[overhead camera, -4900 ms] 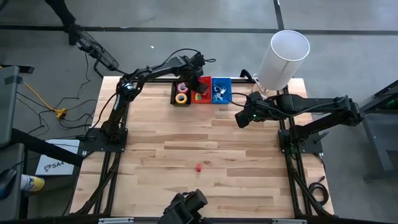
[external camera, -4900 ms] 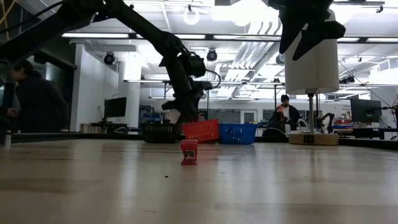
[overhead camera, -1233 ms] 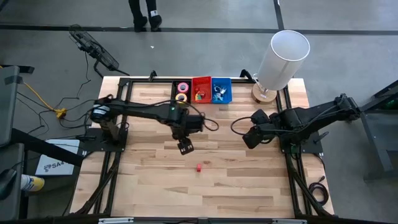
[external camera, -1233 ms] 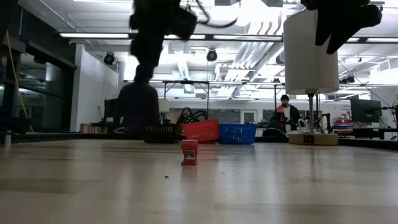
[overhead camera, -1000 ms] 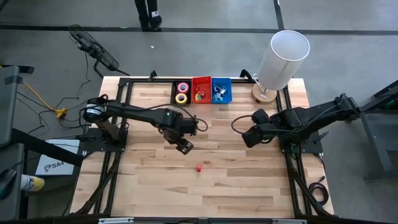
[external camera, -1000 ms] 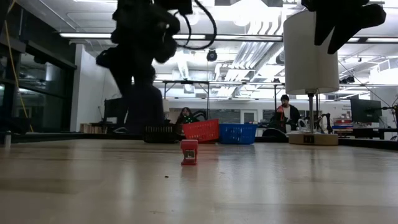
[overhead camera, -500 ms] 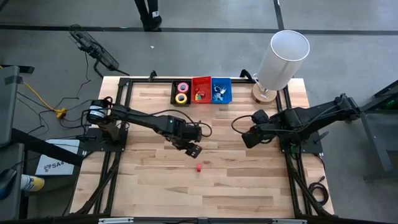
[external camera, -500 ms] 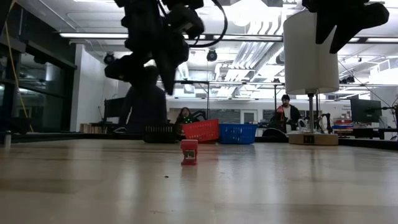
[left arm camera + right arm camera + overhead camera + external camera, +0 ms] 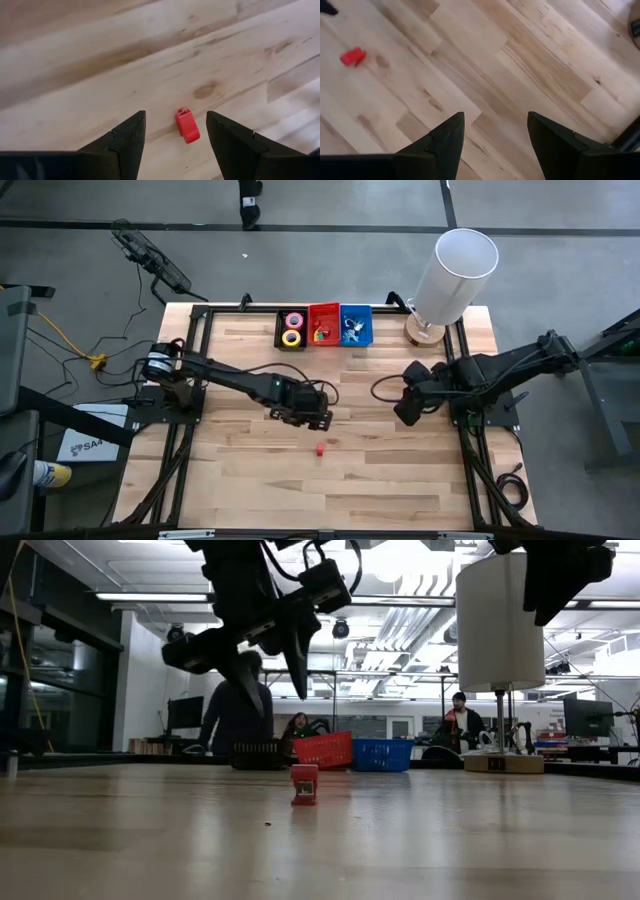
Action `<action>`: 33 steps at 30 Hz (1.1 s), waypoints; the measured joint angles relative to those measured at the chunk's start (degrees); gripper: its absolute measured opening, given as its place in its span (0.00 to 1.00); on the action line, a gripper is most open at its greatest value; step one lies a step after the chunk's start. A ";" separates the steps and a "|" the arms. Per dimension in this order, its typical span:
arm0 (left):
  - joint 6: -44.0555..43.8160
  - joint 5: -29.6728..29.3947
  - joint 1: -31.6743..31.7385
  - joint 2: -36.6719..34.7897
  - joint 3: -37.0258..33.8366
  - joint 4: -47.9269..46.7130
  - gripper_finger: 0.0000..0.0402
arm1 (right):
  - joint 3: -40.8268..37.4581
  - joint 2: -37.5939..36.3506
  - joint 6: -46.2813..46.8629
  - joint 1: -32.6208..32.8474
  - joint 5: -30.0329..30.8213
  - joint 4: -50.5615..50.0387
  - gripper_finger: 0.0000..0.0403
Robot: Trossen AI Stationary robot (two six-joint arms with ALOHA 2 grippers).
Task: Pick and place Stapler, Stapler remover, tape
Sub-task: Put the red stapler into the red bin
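1. Near the middle of the wooden desk (image 9: 250, 470), a small red stapler (image 9: 319, 449) lies alone on the bare planks, well apart from the bins at the far edge.
2. The left claw (image 9: 318, 420) hangs above the desk just short of the stapler, on the bins' side of it, not touching it.
3. Its fingers (image 9: 125, 137) are spread with nothing between them; in the left wrist view the stapler (image 9: 187, 125) shows in the gap, lying flat on the wood.
4. From table height the stapler (image 9: 303, 783) sits on the desk while the left claw (image 9: 270, 665) is raised above it and a little to the side.
5. The right claw (image 9: 405, 412) is held above the right side of the desk, near its own mount and well apart from the stapler.
6. Its fingers (image 9: 447, 137) are also spread and empty over bare wood; the stapler (image 9: 353, 56) shows far off in that view.
7. At the far edge three bins stand side by side: a black bin (image 9: 281, 330) holding a pink tape roll (image 9: 294, 321) and a yellow tape roll (image 9: 291, 337), a red bin (image 9: 324, 310) with small items too small to identify, and a blue bin (image 9: 356, 310) with pale contents.
8. A tall white cylinder (image 9: 453, 275) stands at the far right corner.
9. A person (image 9: 237, 710) stands in the room beyond the desk.
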 joint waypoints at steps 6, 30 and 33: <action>-6.19 0.30 -1.83 3.40 -0.02 3.12 0.51 | 0.01 -0.53 -5.48 0.88 0.06 -1.20 0.52; -12.48 1.59 -1.92 7.94 5.10 9.00 0.51 | -1.78 -8.99 -5.08 5.28 2.71 -4.13 0.52; -11.85 2.45 -1.92 10.25 7.98 3.25 0.51 | -4.07 -9.08 -4.64 5.28 0.38 -3.81 0.52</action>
